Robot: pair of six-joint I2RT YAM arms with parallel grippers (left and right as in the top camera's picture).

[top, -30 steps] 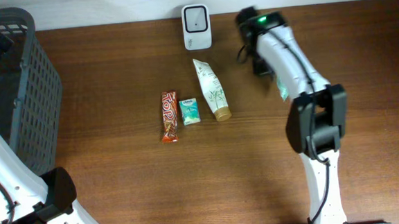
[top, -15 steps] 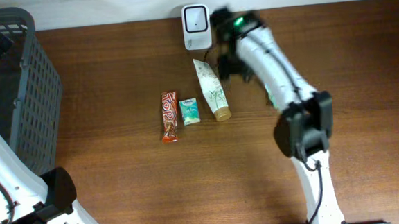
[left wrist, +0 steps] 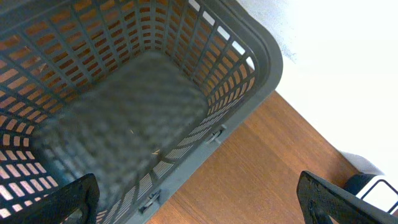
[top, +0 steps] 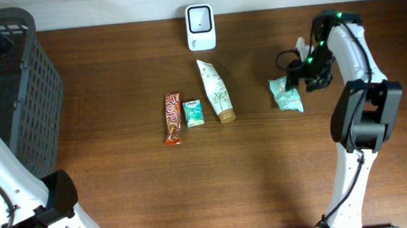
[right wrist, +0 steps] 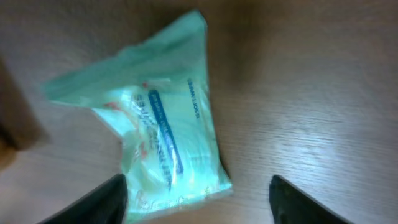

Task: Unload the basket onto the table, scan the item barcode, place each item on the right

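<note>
The white barcode scanner [top: 200, 18] stands at the back edge of the table. A mint-green soft packet [top: 286, 95] lies flat on the wood to the right of it. My right gripper [top: 306, 71] hovers low over the packet, open and holding nothing. In the right wrist view the packet [right wrist: 155, 130] lies ahead of the gripper [right wrist: 199, 205], its lower end reaching in between the two spread dark fingers [right wrist: 99, 202]. My left gripper [left wrist: 199, 205] is open and empty above the basket's corner.
A dark grey mesh basket [top: 29, 96] fills the left side of the table, and its rim [left wrist: 261, 68] shows in the left wrist view. A red chocolate bar [top: 173, 119], a small teal sachet [top: 193, 113] and a white tube [top: 216, 90] lie in a row mid-table.
My right arm swung from near the scanner back to the right. Its jaws opened, and the mint-green packet still lies on the table. The left arm stayed still.
</note>
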